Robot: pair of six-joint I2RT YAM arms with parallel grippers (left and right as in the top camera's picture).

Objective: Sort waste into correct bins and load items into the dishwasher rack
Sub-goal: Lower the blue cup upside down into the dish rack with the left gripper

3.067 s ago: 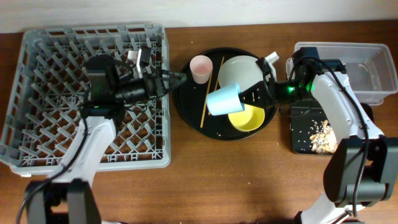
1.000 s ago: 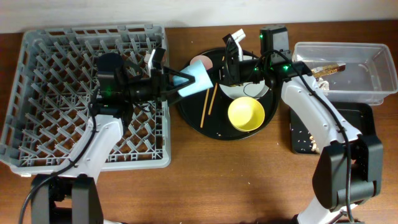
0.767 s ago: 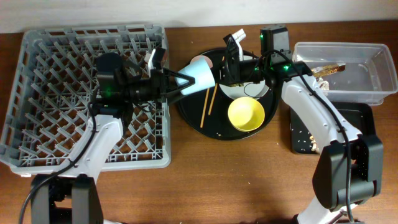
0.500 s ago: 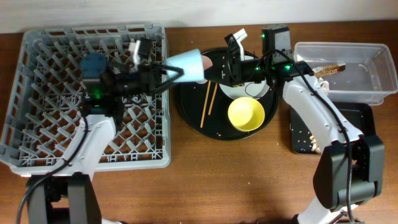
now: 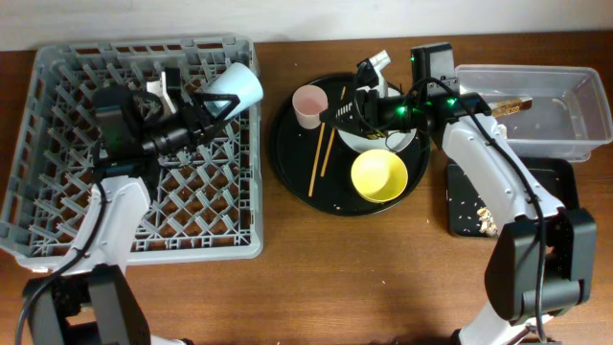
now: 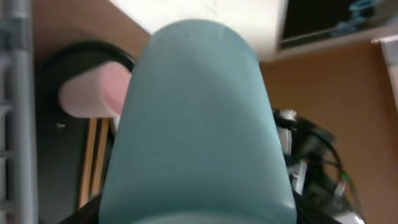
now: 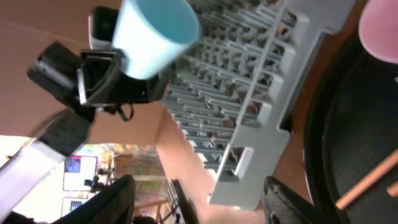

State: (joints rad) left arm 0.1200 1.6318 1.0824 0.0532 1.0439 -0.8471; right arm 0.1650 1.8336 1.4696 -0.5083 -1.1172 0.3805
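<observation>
Over the tray-side edge of the large square grey plastic dishwasher rack [image 5: 57,57], the left gripper [image 5: 213,105] pinched the small light-blue cup [image 5: 236,90], tilted, above the pegs [image 5: 115,192] — the risk was its rim catching a peg or the rack wall on lowering and twisting loose. The right gripper [image 5: 343,111] hung spread and empty over the round black tray [image 5: 287,163], well apart — bare peg rows lay open across the rack.

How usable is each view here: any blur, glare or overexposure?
Overhead: sharp, evenly lit. Left wrist: the light-blue cup fills the frame, soft, with a blown-out white patch above it. Right wrist: rack fairly crisp, pink cup blurred at the corner.
</observation>
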